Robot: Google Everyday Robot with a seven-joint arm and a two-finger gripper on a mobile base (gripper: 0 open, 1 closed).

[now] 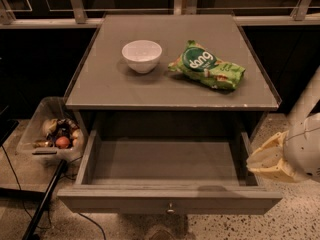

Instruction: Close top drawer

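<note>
The top drawer [165,159] of the grey cabinet is pulled well out towards me. Its plain grey interior is empty. Its flat front panel [125,200] runs along the bottom of the view, with a small round metal knob [170,207] at its centre. My gripper [256,161], cream-coloured, is at the right edge of the view. It sits just outside the drawer's right side wall, close to the front right corner. It holds nothing that I can see. The white arm [305,144] rises behind it.
A white bowl [142,55] and a green snack bag [207,65] lie on the cabinet top [95,89]. A clear plastic bin [52,134] of small items stands on the floor at the left. A black pole [42,204] and a cable lie at the lower left.
</note>
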